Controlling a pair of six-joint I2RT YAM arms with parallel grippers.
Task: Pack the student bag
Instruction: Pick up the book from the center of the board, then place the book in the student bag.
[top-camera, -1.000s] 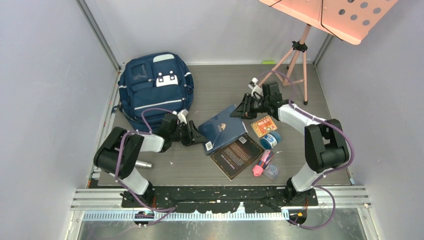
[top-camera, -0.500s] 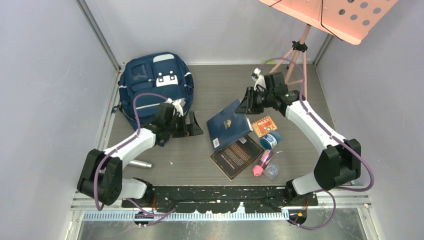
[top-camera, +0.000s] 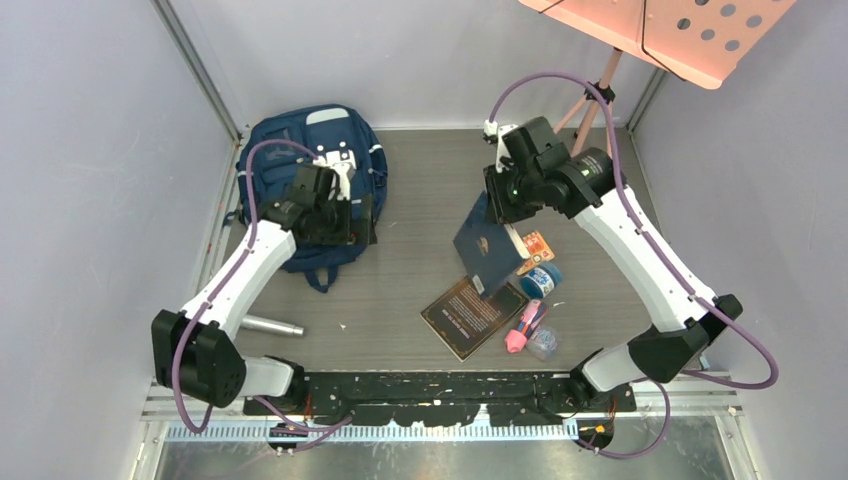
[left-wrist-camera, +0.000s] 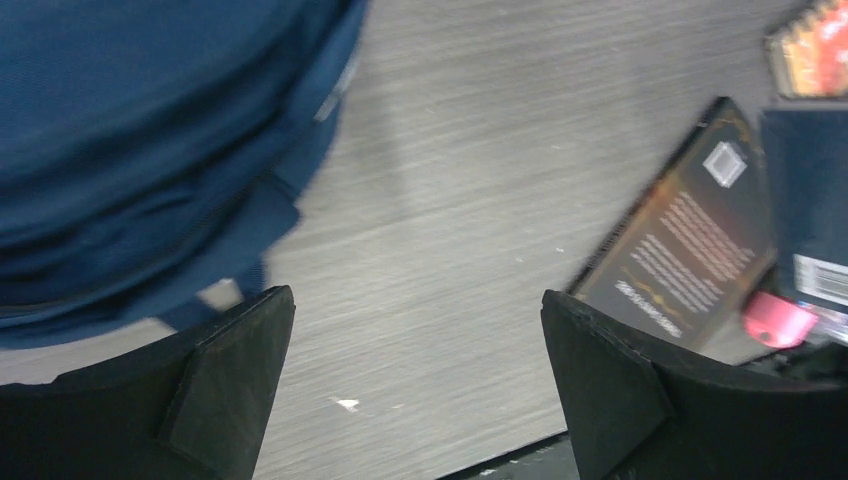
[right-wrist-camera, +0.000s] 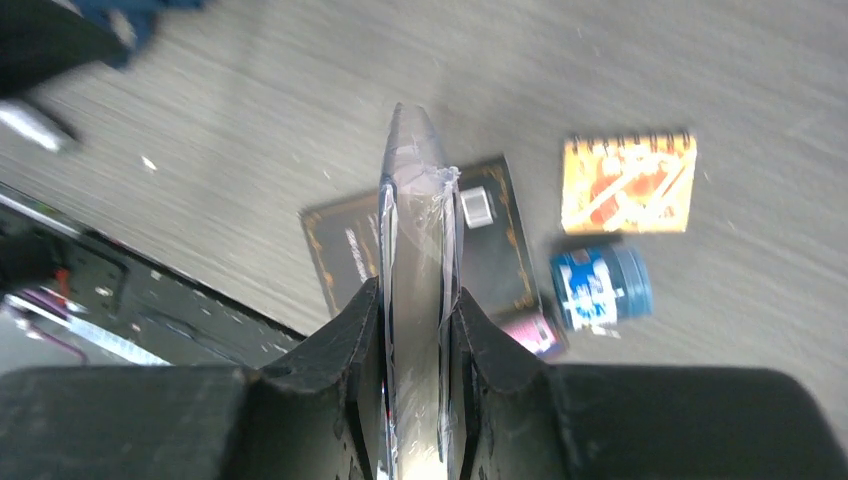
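While one student bag (top-camera: 300, 150) lies at the far left of the table (top-camera: 420, 190), front pocket up against the back wall, two books share the right half: a navy book (top-camera: 488, 248) held off the surface and a dark book with a gold border (top-camera: 472, 318) lying flat near the front edge. One each of the rest: an orange spiral notebook (top-camera: 538, 245), a blue roll (top-camera: 541, 281), a pink item (top-camera: 519, 336), a small clear container (top-camera: 545, 346) and a silver cylinder (top-camera: 268, 325).

The left gripper (top-camera: 352, 228) hangs over the bag's near right corner, jaws spread wide with nothing between them. In the left wrist view the navy fabric fills the upper left, above and beside the left finger (left-wrist-camera: 235, 385), and only bare table shows in the gap.

The right gripper (top-camera: 505, 197) is well apart from the bag, across the table. Its fingers (right-wrist-camera: 345, 350) are clamped on the navy book's page edge, so the book hangs tilted, its lower corner above the dark book. Notebook and blue roll sit just right of the hanging book; the pink item and clear container lie just beside the dark book's right side. The silver cylinder lies near the left arm's base. A pink music stand (top-camera: 665, 30) stands at the far right corner, behind the right arm.
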